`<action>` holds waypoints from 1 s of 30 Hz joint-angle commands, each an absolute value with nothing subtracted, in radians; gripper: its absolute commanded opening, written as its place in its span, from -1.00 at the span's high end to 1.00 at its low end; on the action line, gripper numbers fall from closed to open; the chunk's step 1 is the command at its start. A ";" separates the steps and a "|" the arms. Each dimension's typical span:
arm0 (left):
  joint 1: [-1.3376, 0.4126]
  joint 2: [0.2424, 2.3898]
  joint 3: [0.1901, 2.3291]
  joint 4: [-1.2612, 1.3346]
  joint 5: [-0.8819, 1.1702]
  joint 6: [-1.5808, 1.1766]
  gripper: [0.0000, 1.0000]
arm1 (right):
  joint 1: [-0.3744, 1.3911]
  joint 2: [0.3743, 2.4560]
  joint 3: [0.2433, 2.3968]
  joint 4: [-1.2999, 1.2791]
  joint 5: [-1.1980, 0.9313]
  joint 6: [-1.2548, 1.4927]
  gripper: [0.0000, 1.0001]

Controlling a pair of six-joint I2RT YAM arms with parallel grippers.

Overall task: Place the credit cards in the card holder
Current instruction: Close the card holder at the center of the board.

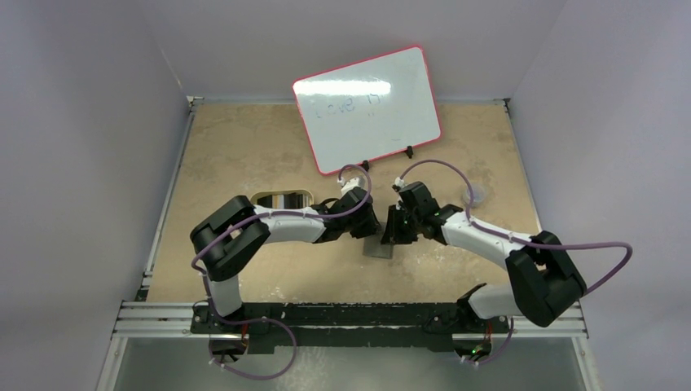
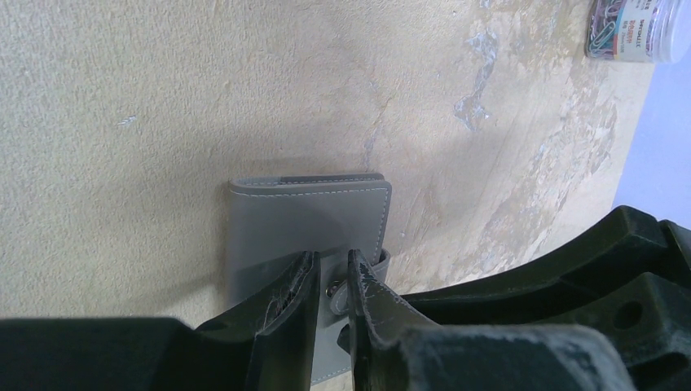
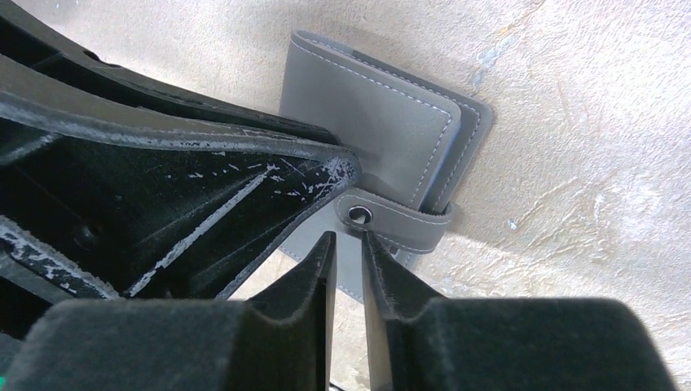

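Closed card holder (image 2: 310, 216) laid flat at table (image 1: 244, 163) centre. Closing tab (image 3: 399, 221) next to left gripper (image 2: 332, 285). Right gripper (image 3: 348, 252) held just short of tab, jaws nearly together, grip cannot be told.

A flat sandy brown table top (image 1: 244, 155) with worn pale patches sits between plain light grey walls (image 1: 73, 122). A red-rimmed white board (image 1: 367, 110) leans at the back

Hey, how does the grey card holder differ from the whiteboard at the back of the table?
The card holder is grey and small; the whiteboard is white with a red rim and far larger. The card holder lies flat on the table, folded shut; the whiteboard stands propped at a tilt. Both are rectangular.
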State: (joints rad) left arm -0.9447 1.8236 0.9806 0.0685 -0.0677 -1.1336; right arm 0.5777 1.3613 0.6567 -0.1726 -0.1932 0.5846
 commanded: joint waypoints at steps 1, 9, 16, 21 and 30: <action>-0.948 1.871 0.991 0.025 -0.110 -1.123 0.62 | 0.584 1.300 0.691 -0.204 -0.208 0.598 0.55; -0.948 1.878 0.991 0.014 -0.115 -1.126 0.62 | 0.555 1.267 0.684 -0.241 -0.124 0.616 0.53; -0.948 1.884 0.997 0.011 -0.114 -1.128 0.62 | 0.544 1.310 0.671 -0.190 -0.147 0.609 0.63; -0.948 1.885 0.998 0.012 -0.113 -1.129 0.63 | 0.543 1.335 0.667 -0.166 -0.174 0.602 0.64; -0.949 1.883 0.998 0.018 -0.107 -1.135 0.63 | 0.543 1.371 0.648 -0.122 -0.170 0.601 0.68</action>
